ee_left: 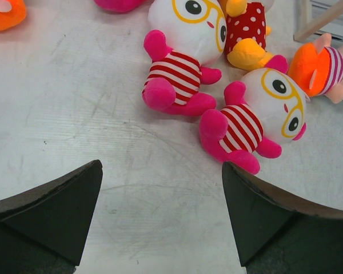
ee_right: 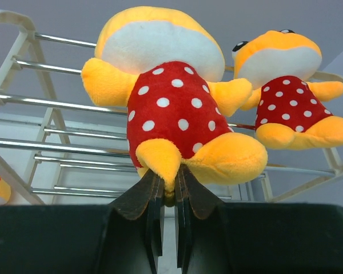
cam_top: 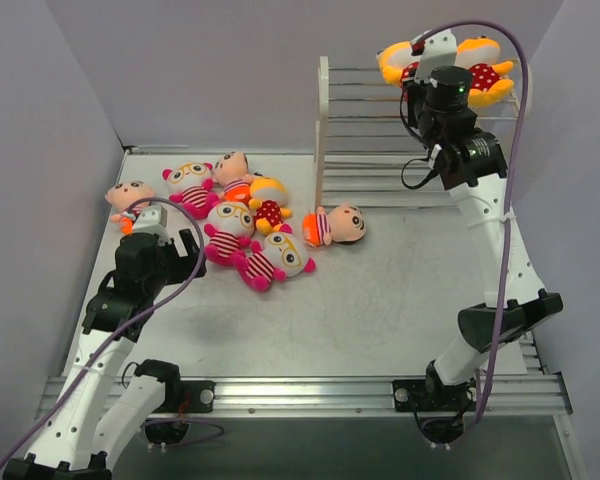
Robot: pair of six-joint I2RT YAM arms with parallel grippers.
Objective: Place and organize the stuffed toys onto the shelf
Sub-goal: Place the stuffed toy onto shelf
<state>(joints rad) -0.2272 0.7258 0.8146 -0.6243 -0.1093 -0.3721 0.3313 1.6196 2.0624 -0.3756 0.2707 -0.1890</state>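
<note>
The white wire shelf [cam_top: 380,130] stands at the back right. Two yellow-orange polka-dot toys are at its top tier. My right gripper [ee_right: 170,182] is shut on the foot of the left one [ee_right: 166,108], which also shows in the top view [cam_top: 398,62]; the other [ee_right: 286,97] sits beside it. On the table lie three pink-striped toys [cam_top: 190,185] [cam_top: 230,228] [cam_top: 277,258], three peach-faced toys [cam_top: 128,197] [cam_top: 232,172] [cam_top: 338,226] and one polka-dot toy [cam_top: 268,205]. My left gripper [ee_left: 160,165] is open and empty, just short of the nearest striped toys [ee_left: 183,63] [ee_left: 257,117].
Grey walls close in the table on the left, back and right. The shelf's lower tiers [ee_right: 74,145] hold nothing in view. An aluminium rail [cam_top: 310,390] runs along the near edge by the arm bases.
</note>
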